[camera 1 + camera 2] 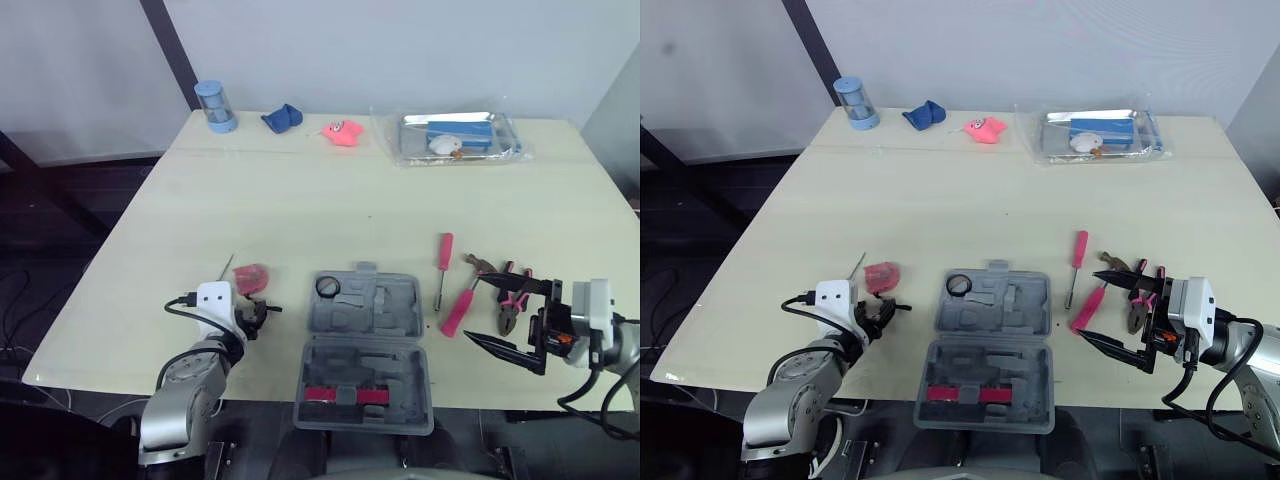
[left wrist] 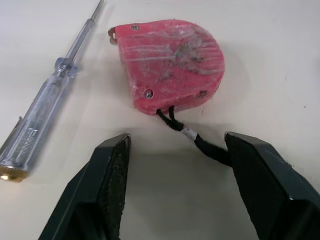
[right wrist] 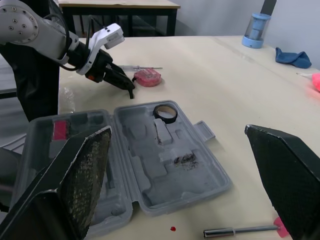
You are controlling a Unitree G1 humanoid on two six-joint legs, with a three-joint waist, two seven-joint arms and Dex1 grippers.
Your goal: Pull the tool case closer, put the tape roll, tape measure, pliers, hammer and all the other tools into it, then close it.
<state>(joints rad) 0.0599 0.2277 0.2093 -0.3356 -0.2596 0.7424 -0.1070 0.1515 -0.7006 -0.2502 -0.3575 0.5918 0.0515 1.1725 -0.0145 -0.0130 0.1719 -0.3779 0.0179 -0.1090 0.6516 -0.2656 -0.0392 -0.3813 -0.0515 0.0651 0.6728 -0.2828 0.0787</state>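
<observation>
1. The grey tool case (image 1: pixel 365 345) lies open at the near edge of the bench (image 1: pixel 300 190), between the two arms. A black tape roll (image 1: pixel 328 287) sits in a corner pocket of its far half.
2. The left claw (image 2: pixel 175 145) is spread open, low over the bench. The pink tape measure (image 2: pixel 170 62) lies just ahead of its fingers, with a clear-handled screwdriver (image 2: pixel 45 107) beside it.
3. The right claw (image 1: pixel 1090 305) gapes wide, holding nothing, near the pliers (image 1: pixel 510 310) and a red screwdriver (image 1: pixel 442 262) to the right of the case.
</observation>
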